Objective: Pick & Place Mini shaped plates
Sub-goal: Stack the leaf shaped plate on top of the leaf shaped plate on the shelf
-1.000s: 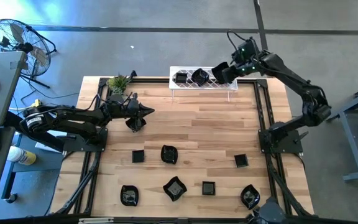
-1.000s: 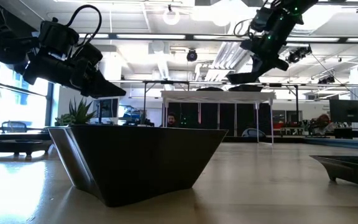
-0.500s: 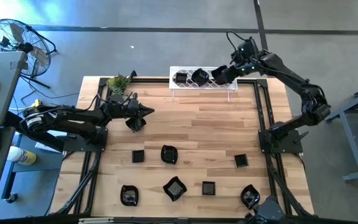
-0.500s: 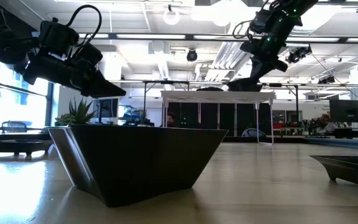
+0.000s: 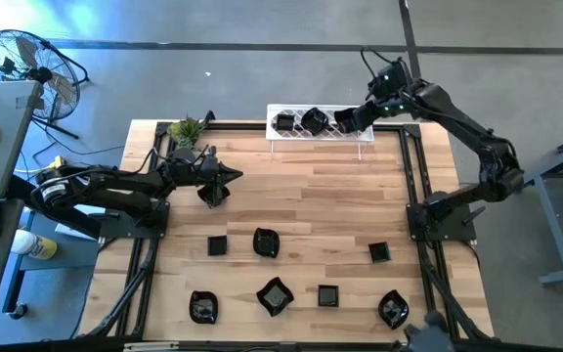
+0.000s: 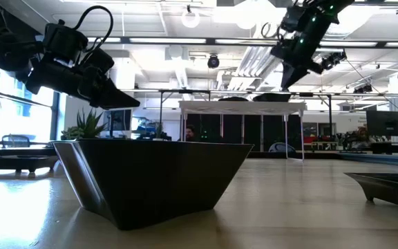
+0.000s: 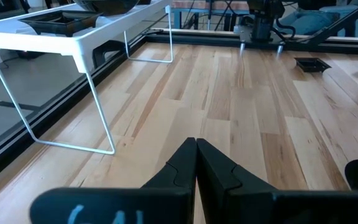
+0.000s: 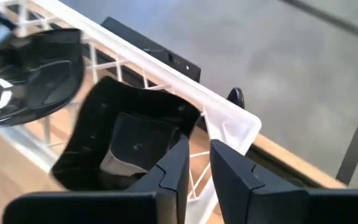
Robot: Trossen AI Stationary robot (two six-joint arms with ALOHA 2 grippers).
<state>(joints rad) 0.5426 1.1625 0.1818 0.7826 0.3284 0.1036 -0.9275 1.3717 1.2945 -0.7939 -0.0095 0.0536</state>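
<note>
Black dish (image 8: 126, 143) rests on the rack (image 8: 229, 127), just beyond the right fingers (image 8: 173, 171), slightly parted.

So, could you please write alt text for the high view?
From above, the right gripper hangs over a white rack holding three black dishes at the table's far edge. Seven more dishes lie near the front, and the left gripper waits by a plant.

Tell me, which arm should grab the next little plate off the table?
Probably left. Its claw hangs over the table near the square plate; the right claw is away at the white rack.
</note>
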